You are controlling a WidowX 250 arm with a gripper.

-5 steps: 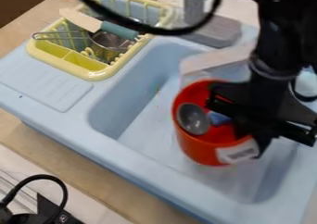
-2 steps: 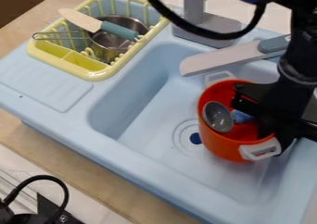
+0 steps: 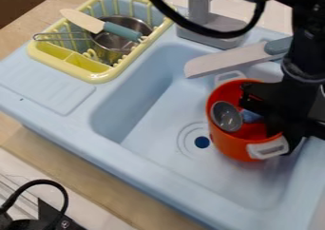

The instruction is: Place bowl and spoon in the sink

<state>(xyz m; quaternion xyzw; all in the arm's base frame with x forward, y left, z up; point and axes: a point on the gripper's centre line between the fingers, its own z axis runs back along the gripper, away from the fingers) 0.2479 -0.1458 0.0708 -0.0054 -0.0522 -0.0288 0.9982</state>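
Pale wooden counter [image 3: 105,177] is running beneath the blue toy sink [image 3: 136,158]. Over the basin, the black gripper [image 3: 274,122] is hanging at the right side of the red pot [image 3: 236,149], presumably serving as the bowl; whether the jaws are grasping its wall or standing free, I cannot tell. Within the pot, the grey spoon [image 3: 226,116] is leaning, its head near the left wall. Further out, the drain [image 3: 202,142] is showing just left of the pot. The task is apparently reaching its final placing. Next, the arm is needing to settle the pot flat, if carrying it, then let go and rise straight, without tipping it or snagging the white handle [image 3: 268,149].
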